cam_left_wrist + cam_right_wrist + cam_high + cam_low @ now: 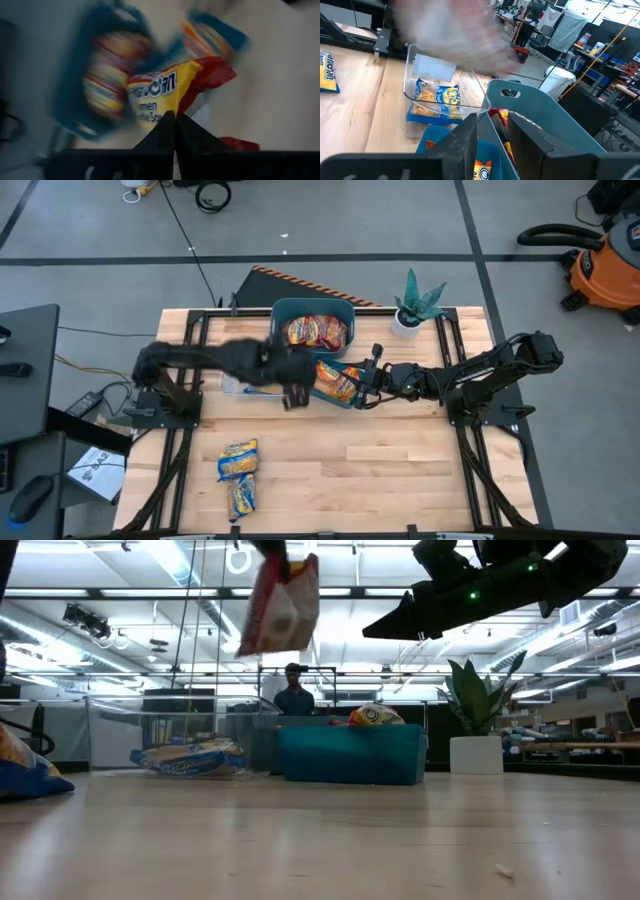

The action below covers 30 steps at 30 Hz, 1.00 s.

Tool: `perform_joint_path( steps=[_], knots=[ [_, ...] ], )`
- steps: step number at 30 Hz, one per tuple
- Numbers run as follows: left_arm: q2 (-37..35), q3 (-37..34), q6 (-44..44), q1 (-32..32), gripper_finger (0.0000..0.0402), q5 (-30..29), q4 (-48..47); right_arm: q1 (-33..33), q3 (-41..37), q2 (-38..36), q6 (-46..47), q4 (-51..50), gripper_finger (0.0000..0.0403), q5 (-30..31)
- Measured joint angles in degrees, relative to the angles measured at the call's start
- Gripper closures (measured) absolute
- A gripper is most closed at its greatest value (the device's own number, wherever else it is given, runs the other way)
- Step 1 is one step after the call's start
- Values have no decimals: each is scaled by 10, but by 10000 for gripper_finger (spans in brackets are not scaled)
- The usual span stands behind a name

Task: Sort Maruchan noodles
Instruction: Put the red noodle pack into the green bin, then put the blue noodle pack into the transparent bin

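Maruchan noodles (317, 331) fill teal bin (282, 311); left claw (175, 131) grips red pkt (170, 90).

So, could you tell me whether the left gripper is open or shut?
Shut: the left gripper pinches a red-and-yellow Maruchan packet, carried high above the table.

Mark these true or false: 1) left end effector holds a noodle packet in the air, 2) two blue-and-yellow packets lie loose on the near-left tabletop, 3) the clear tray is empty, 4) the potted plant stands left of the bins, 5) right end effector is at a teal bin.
1) True. The left end effector is shut on a red-and-yellow packet, lifted above the table.
2) True. Both blue-and-yellow packets lie there.
3) False. The clear tray holds a blue packet.
4) False. The potted plant stands to the right of the back bin.
5) True. The right end effector straddles the teal bin wall.
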Motion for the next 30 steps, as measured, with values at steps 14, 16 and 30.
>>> perform_joint_path(
  steps=[14,16,30],
  knots=[
    [12,-93,348,281,395,23,288,0,0,0,1,-5,289,-3],
    [13,-125,383,322,395,65,320,0,0,0,1,-14,289,-3],
    [19,-210,363,322,219,222,189,-8,0,0,-4,-25,289,0]
  ],
)
